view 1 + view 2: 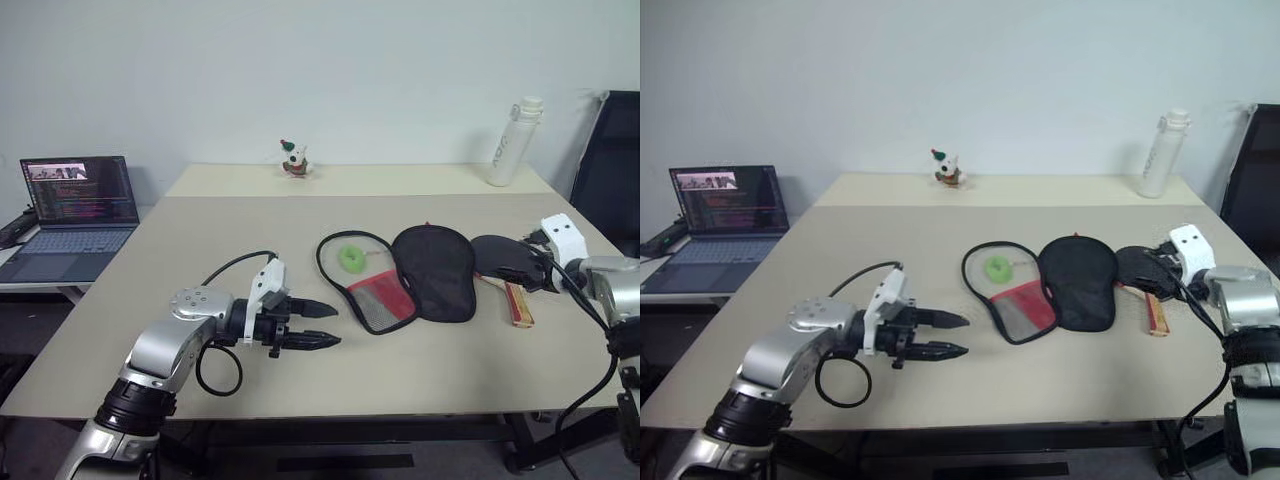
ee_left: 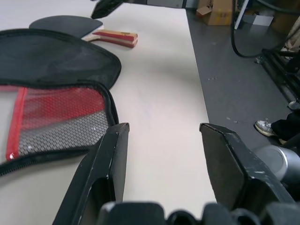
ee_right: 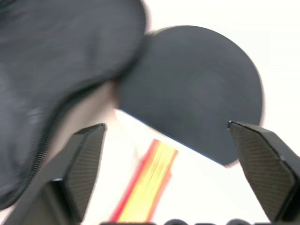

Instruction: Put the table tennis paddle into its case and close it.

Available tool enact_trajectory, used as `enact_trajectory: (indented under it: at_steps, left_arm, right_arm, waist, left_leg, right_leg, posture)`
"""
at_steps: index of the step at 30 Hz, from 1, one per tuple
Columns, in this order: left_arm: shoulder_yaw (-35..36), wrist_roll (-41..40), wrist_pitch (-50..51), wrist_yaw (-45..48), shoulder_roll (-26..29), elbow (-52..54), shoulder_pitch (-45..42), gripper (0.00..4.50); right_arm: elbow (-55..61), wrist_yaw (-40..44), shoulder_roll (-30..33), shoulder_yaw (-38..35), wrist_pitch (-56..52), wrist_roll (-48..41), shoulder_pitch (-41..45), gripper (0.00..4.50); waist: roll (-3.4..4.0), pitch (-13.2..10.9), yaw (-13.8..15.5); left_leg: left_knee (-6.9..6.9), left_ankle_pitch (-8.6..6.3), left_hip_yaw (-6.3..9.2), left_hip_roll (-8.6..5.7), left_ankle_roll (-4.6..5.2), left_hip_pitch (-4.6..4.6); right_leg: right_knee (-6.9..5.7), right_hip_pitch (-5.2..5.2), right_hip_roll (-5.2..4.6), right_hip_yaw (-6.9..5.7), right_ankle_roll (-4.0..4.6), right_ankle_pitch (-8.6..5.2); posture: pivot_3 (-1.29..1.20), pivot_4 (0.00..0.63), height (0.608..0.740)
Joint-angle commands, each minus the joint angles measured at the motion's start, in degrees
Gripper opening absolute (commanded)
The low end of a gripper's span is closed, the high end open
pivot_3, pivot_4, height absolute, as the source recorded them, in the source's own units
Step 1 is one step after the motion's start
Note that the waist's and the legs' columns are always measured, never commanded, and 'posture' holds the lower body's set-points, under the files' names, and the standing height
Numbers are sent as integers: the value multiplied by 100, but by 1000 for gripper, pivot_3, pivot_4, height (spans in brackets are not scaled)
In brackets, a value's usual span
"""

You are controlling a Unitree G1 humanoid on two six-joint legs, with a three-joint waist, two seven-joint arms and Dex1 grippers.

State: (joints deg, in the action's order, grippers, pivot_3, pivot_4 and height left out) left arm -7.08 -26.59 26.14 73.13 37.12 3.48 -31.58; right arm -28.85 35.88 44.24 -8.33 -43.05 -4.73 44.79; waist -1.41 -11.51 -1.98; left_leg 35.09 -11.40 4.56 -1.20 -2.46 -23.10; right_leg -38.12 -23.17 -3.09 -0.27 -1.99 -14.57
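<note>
While the left gripper hovers over the table with fingers parted and empty, just short of the case, that case lies unzipped and spread flat, a round green object inside. Beyond the case's far flap, the right gripper stands wide open and empty above the table tennis paddle, which lies flat on the table beside the case.

Table: case, paddle, prob. bottle
</note>
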Motion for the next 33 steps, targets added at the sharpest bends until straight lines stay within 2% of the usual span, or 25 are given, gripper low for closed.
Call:
enact_trajectory:
  at_steps: [1,6,8,18,22,26,33]
  left_arm:
    - [42,20,-106,-27,-105,-158,-230,2615]
    - [8,68,-145,31,-195,-287,-371,2615]
    - [12,50,-130,60,-234,-325,-449,2615]
    - [63,79,-154,81,-298,-402,-665,2615]
    - [97,76,-125,33,-274,-311,-569,2615]
    - [120,69,-109,-14,-222,-228,-480,2615]
    - [156,42,-86,-85,-163,-127,-351,2615]
  right_arm:
    - [574,-819,-248,-614,-490,-159,-265,4465]
    - [659,-1428,-703,-982,-913,-360,-322,4465]
    - [545,-1545,-856,-915,-912,-362,-301,4465]
    - [-790,-1762,-1174,-398,-96,-113,25,4465]
    - [-1390,-1946,-1231,-495,214,-151,214,4465]
    - [-1836,-2186,-1253,-664,497,-225,373,3613]
    - [-2004,-2455,-1240,-821,790,-362,563,1378]
  waist:
    - [-1,1,1]
    - [1,0,0]
    - [1,0,1]
    - [-5,4,-42]
    - [-12,8,-88]
    - [-19,12,-93]
    - [-24,15,-92]
  left_leg:
    - [0,0,2,0,0,2]
    - [0,1,-8,-1,1,5]
    - [0,1,-9,-1,1,5]
    - [0,1,-16,-2,2,9]
    - [3,8,-26,-1,13,19]
    - [8,22,-42,-4,32,28]
    - [14,24,-50,-8,36,30]
  right_leg:
    - [0,2,1,-1,0,0]
    - [-2,2,2,11,1,1]
    - [-1,2,2,11,1,1]
    - [0,4,3,21,-5,6]
    - [4,13,4,34,-21,16]
    - [8,19,5,58,-44,34]
    - [17,27,2,72,-53,42]
  posture:
    - [0,150,740]
    - [0,150,740]
    - [0,150,740]
    - [0,150,740]
    - [0,150,740]
    - [0,150,740]
    - [0,150,740]
